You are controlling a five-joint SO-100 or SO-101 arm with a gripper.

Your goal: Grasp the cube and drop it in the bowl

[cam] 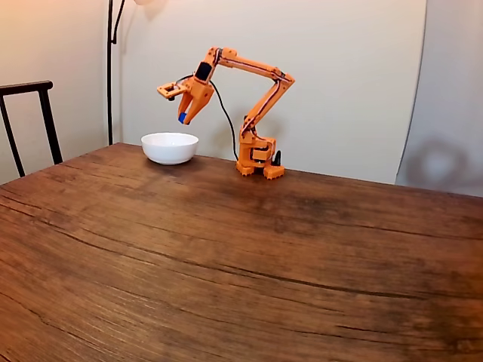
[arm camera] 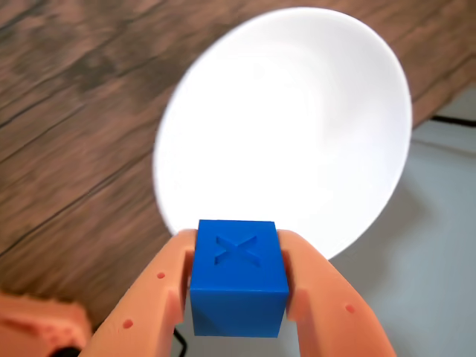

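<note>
Here, cube (arm camera: 239, 279): bright blue, an X pressed into its upper face in the wrist view; held in the air above the bowl.
End effector (arm camera: 239, 297): orange, closed onto the cube's two sides.
Bowl (cam: 170, 148): white, round, set on the desk beneath the raised end effector (cam: 183, 118).
Desk (cam: 241, 264): dark wood grain.
Arm (cam: 253, 102): orange, based just right of the bowl in the fixed view.

Cube (arm camera: 238, 279) in hand (arm camera: 239, 294), seemingly above bowl (arm camera: 290, 119)

Home room, wooden dining table (cam: 226, 256), chair (cam: 30, 121), floor lamp (cam: 112, 68)
</note>
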